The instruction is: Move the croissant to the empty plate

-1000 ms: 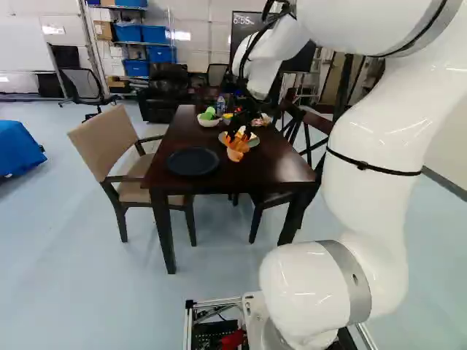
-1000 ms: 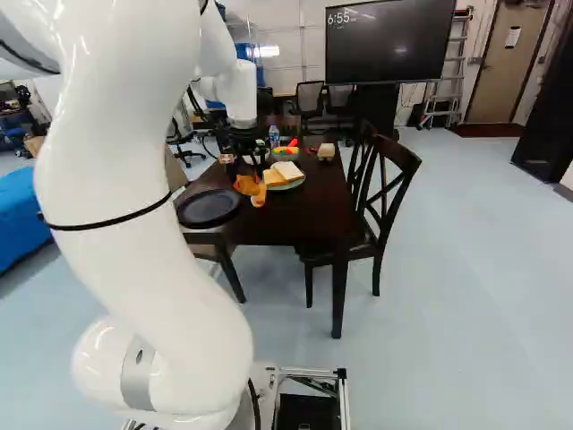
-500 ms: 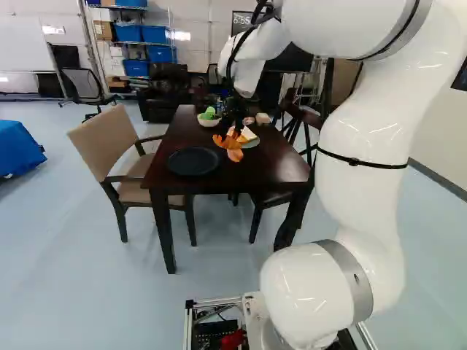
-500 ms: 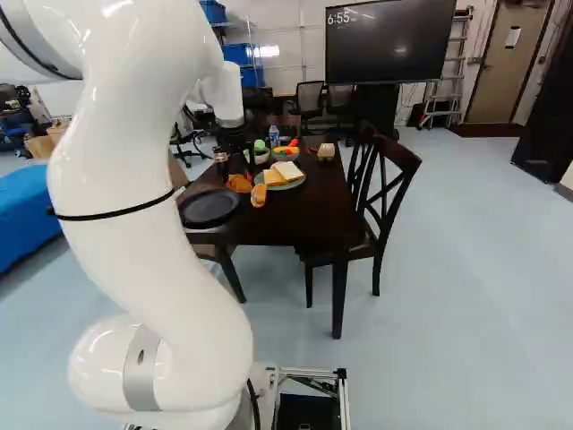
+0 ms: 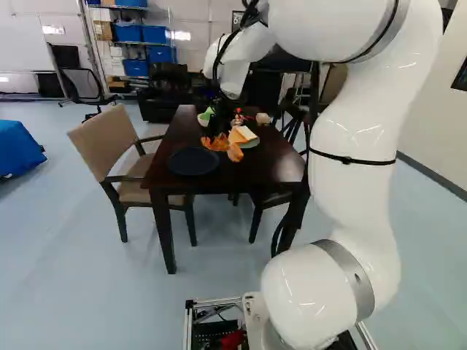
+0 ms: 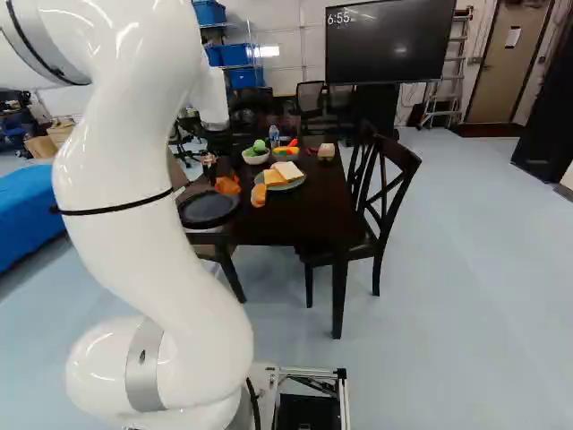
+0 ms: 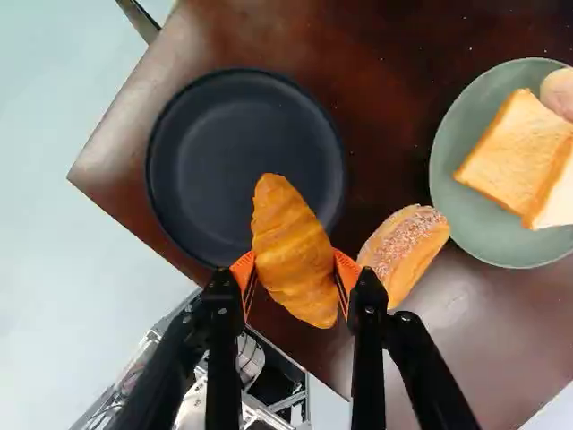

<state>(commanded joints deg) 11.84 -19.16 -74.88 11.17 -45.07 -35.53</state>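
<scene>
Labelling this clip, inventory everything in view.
croissant: 1, golden brown, held in gripper
dark plate: 1, near-black, table's near end
green plate: 1, green, beside roll
roll: 1, brown, sugared, on table
bread slices: 2, pale, on green plate
bowls: 2, pale, farther up table
bottle: 1, clear, past bowls
table: 1, dark brown, ahead
armchair: 1, tan, table's left
wooden chairs: 2, dark, table's right
office chairs: several, black, back
screen: 1, black, back
ladder: 1, grey, by door
door: 1, tan, back
bins: several, blue, back
cover: 1, blue, far left
arm: 1, white, foreground
gripper: 1, black, arm's end
</scene>
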